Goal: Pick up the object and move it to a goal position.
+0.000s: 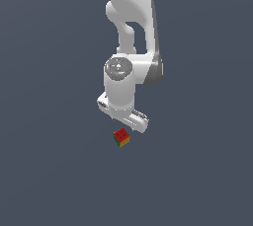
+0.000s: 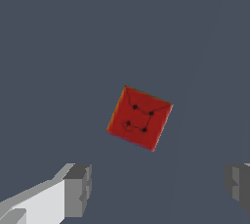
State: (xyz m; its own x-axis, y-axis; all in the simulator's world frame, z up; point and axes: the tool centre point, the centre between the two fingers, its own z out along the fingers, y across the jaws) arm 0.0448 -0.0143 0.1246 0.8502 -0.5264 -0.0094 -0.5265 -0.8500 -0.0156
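The cube [image 1: 121, 137] lies on the bare grey counter [image 1: 44, 170], red face up, with green and yellow faces showing at its lower edges in the exterior view. The hand [image 1: 123, 115] hangs above it, apart from it, and nothing touches the cube.

The hand is released: in the wrist view the two grey fingers [image 2: 78, 190] stand wide apart with empty counter between them, and the gap is clearly broader than the cube [image 2: 140, 117].

The relation that matters is the offset. In the wrist view the cube does not sit on the line between the fingertips; it lies ahead of that line, off to one side of the grasp axis, roughly midway across the gap. Its square face is also turned at a slight angle to the fingers, so the pads would meet its sides a little askew.

As I judge it, the reach is under way and the grasp not yet begun: the hand needs to shift over the cube, perhaps twist slightly, then descend.
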